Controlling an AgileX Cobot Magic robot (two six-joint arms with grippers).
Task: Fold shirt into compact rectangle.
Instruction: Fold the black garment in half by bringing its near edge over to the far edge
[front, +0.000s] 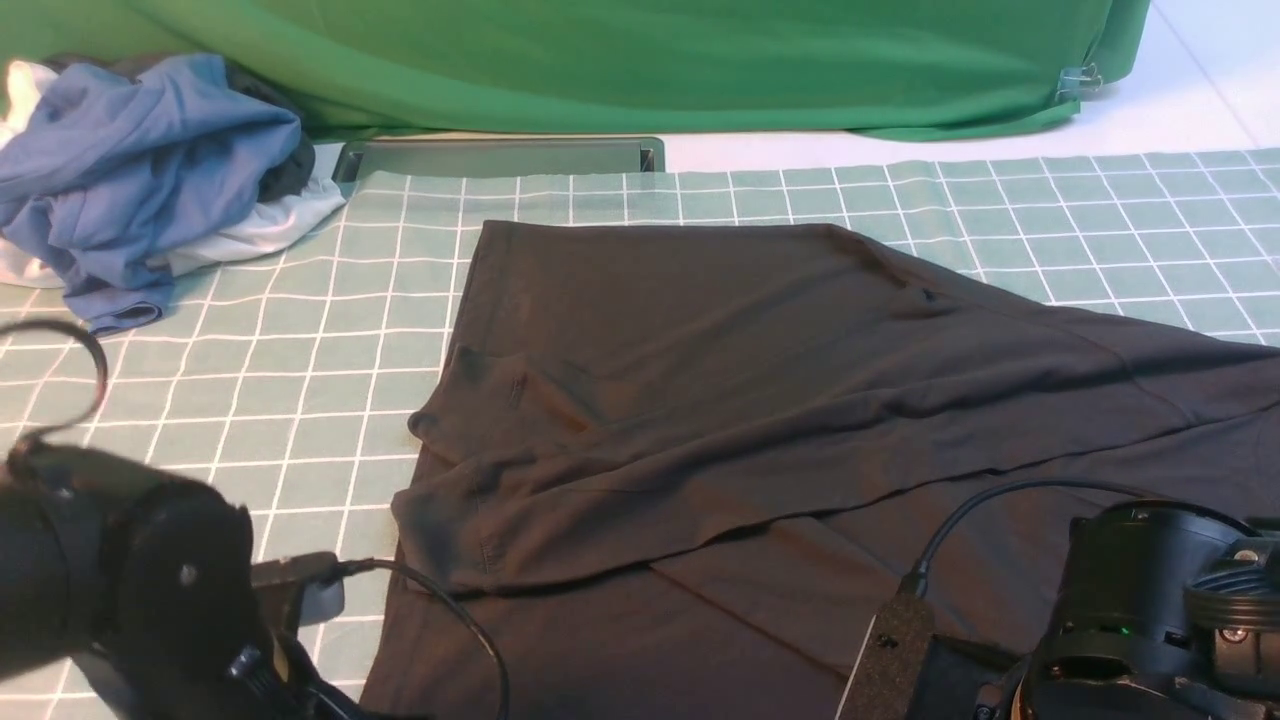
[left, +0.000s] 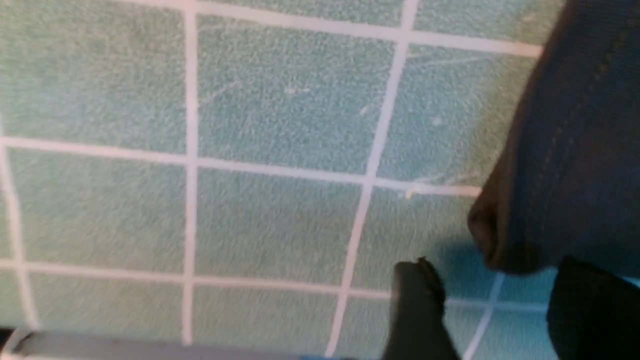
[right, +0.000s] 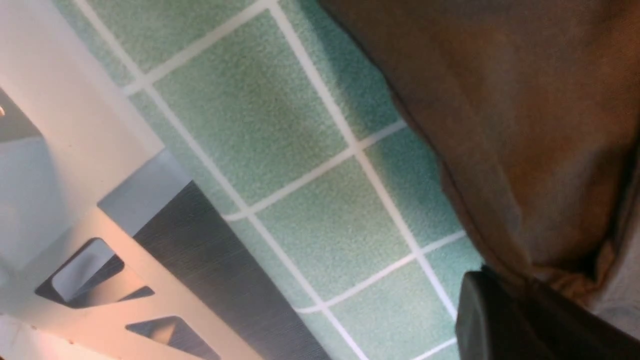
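A: Shirt position?
B: Black shirt (front: 700, 400) lies on the green checked cloth (front: 300, 380), from the centre to the right of the front view. Its far edge is straight and flat. An upper layer lies slantwise over the lower one, and a sleeve (front: 440, 540) bunches at the robot's-left edge. The fabric runs off the right side of the view.

A: Left gripper?
B: Left gripper (left: 500, 295) is low over the checked cloth, just beside the shirt's stitched hem. Two dark fingers (left: 417, 305) stand apart with bare cloth showing between them. Wide, nothing clamped. The hem corner sits just beyond the tips; the picture is too blurred to tell whether they touch.

A: Right one?
B: Right gripper (right: 505, 305) is closed tight, pinching shirt fabric. The wrist view shows one dark finger (right: 490, 330) with material gathered at its tip. The shirt's edge is lifted off the checked cloth, with shadow under it.

A: Surroundings?
B: A heap of blue and white clothes (front: 140, 170) at far left, well apart from the shirt. Big green cloth (front: 600, 60) across the back. Left arm (front: 130, 590) and right arm (front: 1150, 610) fill the near corners.
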